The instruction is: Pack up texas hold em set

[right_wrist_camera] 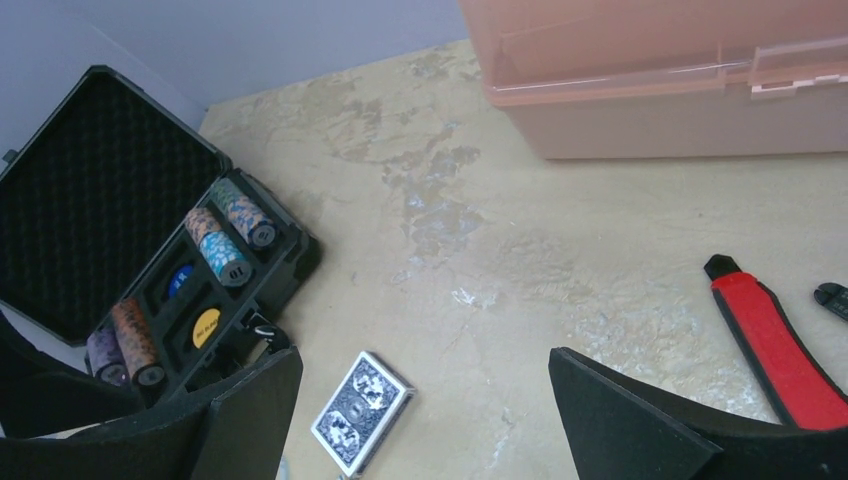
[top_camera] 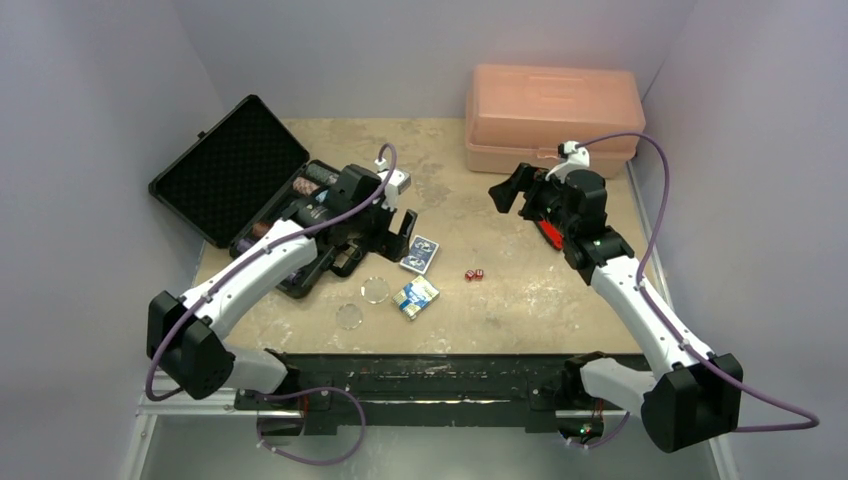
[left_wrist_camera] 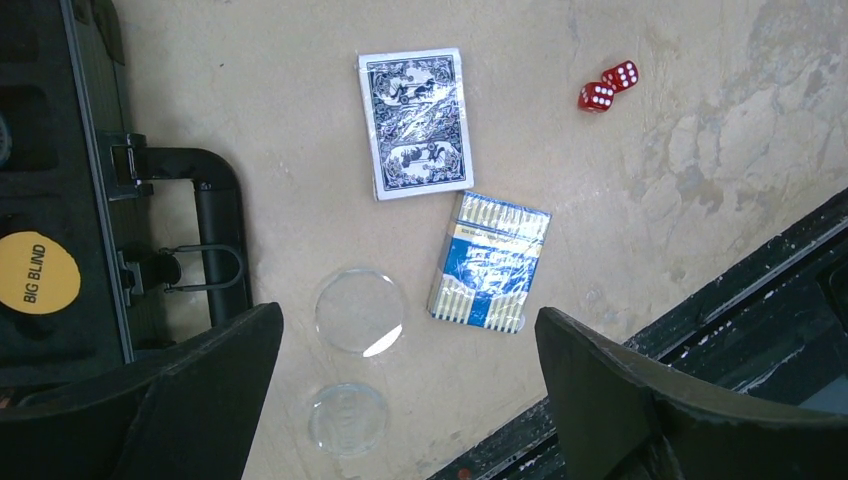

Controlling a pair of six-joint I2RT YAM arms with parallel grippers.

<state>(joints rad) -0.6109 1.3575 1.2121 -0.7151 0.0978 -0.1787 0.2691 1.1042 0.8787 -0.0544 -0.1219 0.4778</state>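
Left gripper [top_camera: 402,228]: fingers [left_wrist_camera: 190,400] spread wide, holding nothing, touching nothing. It hangs over the loose pieces just right of the case [top_camera: 228,165]. Right gripper [top_camera: 512,188] is also wide open and empty, up over the table [top_camera: 500,300] in front of the pink box [top_camera: 553,115], with red-handled pliers [right_wrist_camera: 770,335] lying below it. Case sits far left, lid up and leaning back, foam-lined, handle [left_wrist_camera: 215,235] facing the loose pieces. In its tray: chip rows [right_wrist_camera: 228,232] in slots at both ends, plus a yellow disc [left_wrist_camera: 35,272] marked BIG BLIND and a blue disc [right_wrist_camera: 180,280] in the middle pockets. Out on the table: patterned deck [left_wrist_camera: 415,122] and blue-and-white box corner to corner, can't tell if touching. Two clear discs [left_wrist_camera: 359,310] lie near the handle, apart from each other. Two red dice [left_wrist_camera: 608,87] sit right against each other, to the right of the deck and box. Pink box is shut, can't see inside.
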